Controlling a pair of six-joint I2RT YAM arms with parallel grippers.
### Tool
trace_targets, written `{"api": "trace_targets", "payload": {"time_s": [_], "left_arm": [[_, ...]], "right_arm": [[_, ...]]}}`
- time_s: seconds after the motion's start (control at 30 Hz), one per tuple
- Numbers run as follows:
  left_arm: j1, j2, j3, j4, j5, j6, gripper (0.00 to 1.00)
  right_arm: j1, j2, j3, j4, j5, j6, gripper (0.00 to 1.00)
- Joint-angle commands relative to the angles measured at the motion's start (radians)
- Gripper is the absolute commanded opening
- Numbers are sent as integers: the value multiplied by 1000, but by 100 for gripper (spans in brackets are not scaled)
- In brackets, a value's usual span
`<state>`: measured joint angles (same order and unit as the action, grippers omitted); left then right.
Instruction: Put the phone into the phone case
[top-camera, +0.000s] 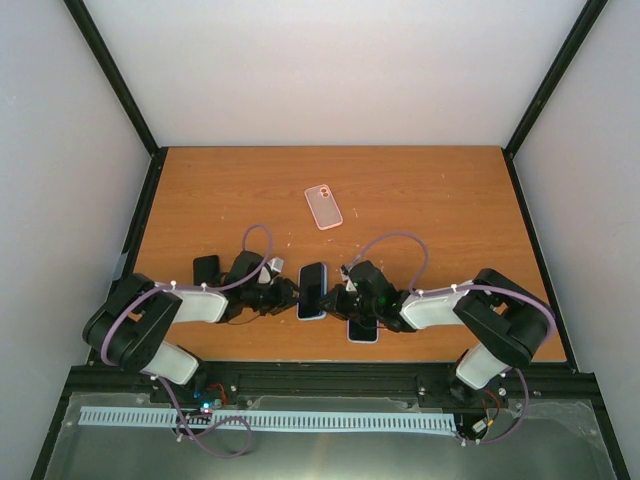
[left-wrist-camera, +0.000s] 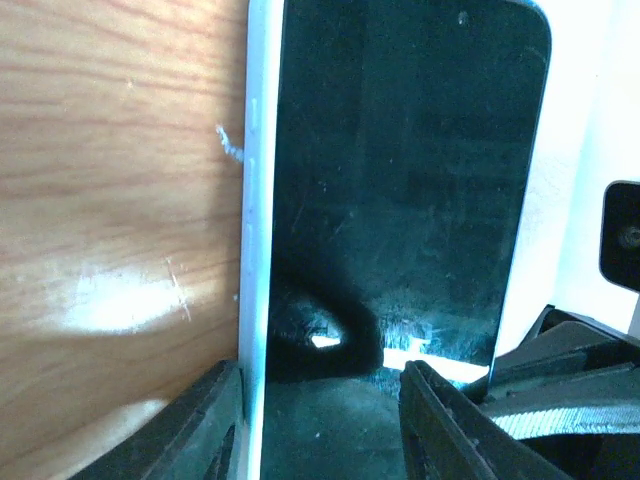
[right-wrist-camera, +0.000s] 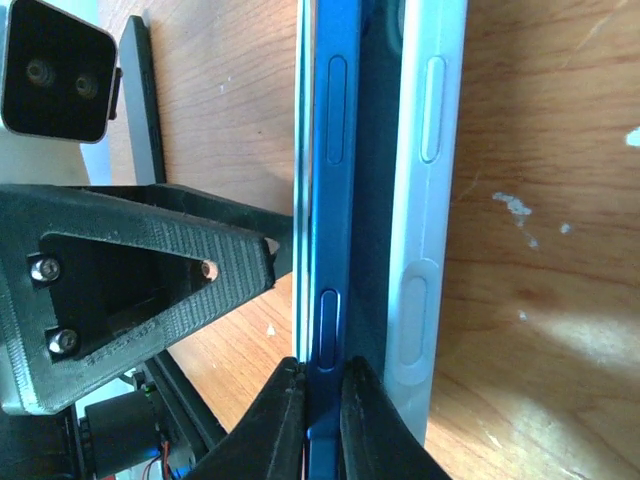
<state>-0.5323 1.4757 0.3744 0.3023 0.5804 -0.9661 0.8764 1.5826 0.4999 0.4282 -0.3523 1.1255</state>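
Note:
The phone (top-camera: 312, 288) is held just above the table between the two arms, dark screen up. Its blue side (right-wrist-camera: 330, 150) is pinched in my right gripper (right-wrist-camera: 322, 375), which is shut on it. The pale phone case (right-wrist-camera: 430, 200) runs alongside that blue side with a narrow dark gap between them. In the left wrist view the screen (left-wrist-camera: 400, 180) fills the middle of the frame, with the case's pale rim (left-wrist-camera: 258, 200) along its left. My left gripper (left-wrist-camera: 320, 430) is part open, one finger by the rim and the other over the screen.
A pink-rimmed case or phone (top-camera: 323, 207) lies flat farther back at mid-table. A second phone with a dark screen (top-camera: 362, 330) lies under the right arm. A small black object (top-camera: 206, 268) sits beside the left arm. The left gripper's black finger (right-wrist-camera: 150, 270) crowds the right wrist view.

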Motion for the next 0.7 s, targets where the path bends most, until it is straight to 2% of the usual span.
{"api": "trace_targets", "payload": {"time_s": [0.0,0.23,0.37,0.53,0.67], "left_arm": [[-29,-30,-3,-20,74,-20,44],[-29,-68,18,-87,18,-13,44],[-28,-75,41,-123,-20,-4,45],[-9,-71,65,-158,-47,24,45],[5,-65,72,-138,-34,32,45]], "right_arm": [[3,24,1,-125,48,-40,10],[2,-68,38,-285,105,-96,24],[1,-110,66,-385,140,-125,29],[-1,-168,78,-451,194,-142,33],[-11,-178,91,-468,213,-162,31]]}}
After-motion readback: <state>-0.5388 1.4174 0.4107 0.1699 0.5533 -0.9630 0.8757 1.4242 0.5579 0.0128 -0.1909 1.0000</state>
